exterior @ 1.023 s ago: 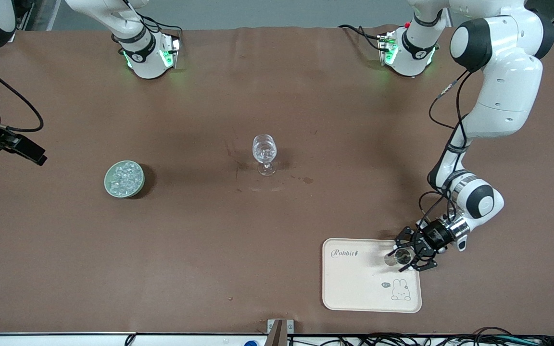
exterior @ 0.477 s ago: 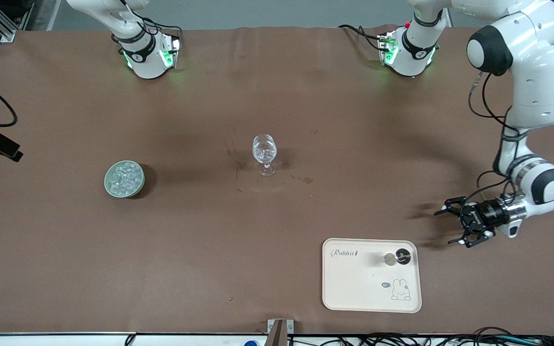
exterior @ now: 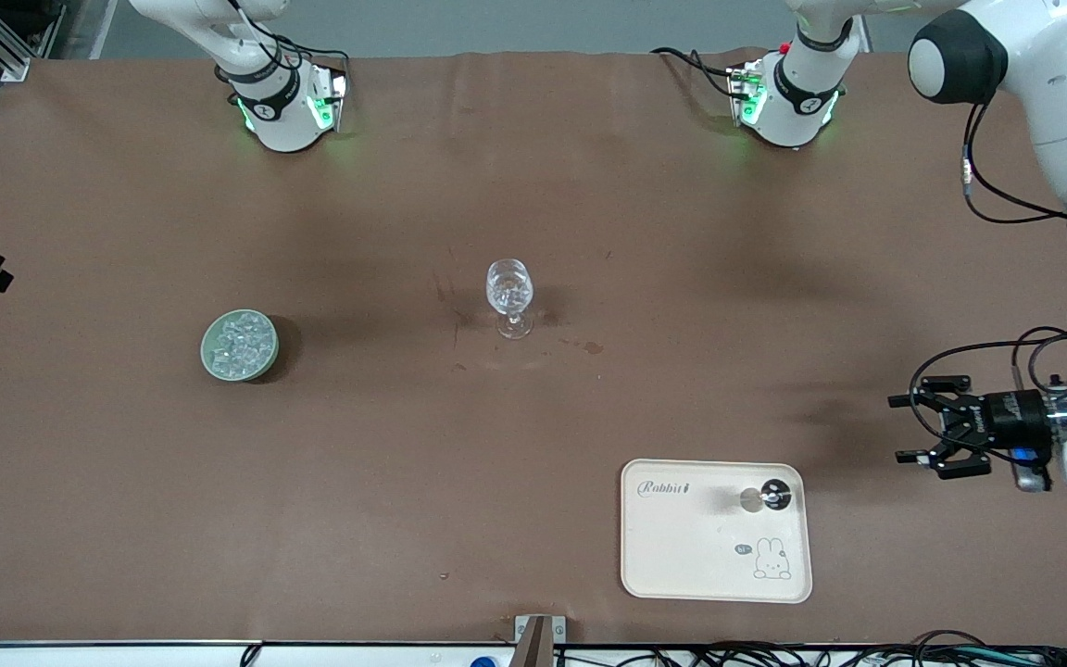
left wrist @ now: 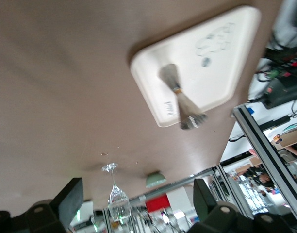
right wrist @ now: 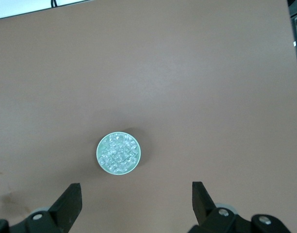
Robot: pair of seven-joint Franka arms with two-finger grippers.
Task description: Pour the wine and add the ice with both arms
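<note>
A clear stemmed glass (exterior: 508, 295) stands upright mid-table; it also shows in the left wrist view (left wrist: 117, 200). A green bowl (exterior: 239, 346) heaped with ice (exterior: 242, 339) sits toward the right arm's end. My right gripper (right wrist: 135, 187) is open and empty, high over the table beside the bowl (right wrist: 118, 153). A small metal jigger (exterior: 768, 497) stands on the cream tray (exterior: 682, 547). My left gripper (exterior: 910, 430) is open and empty, off the tray toward the left arm's end; its wrist view (left wrist: 137, 182) shows the jigger (left wrist: 180, 99) and tray (left wrist: 221, 53).
Both arm bases (exterior: 283, 106) (exterior: 788, 102) stand at the table's edge farthest from the camera. Small dark stains (exterior: 592, 347) mark the brown cloth beside the glass. Cables run along the table's near edge.
My left gripper has let go of the jigger on the tray and drawn away toward the left arm's end of the table. My right hand has moved outward a little, still over the table.
</note>
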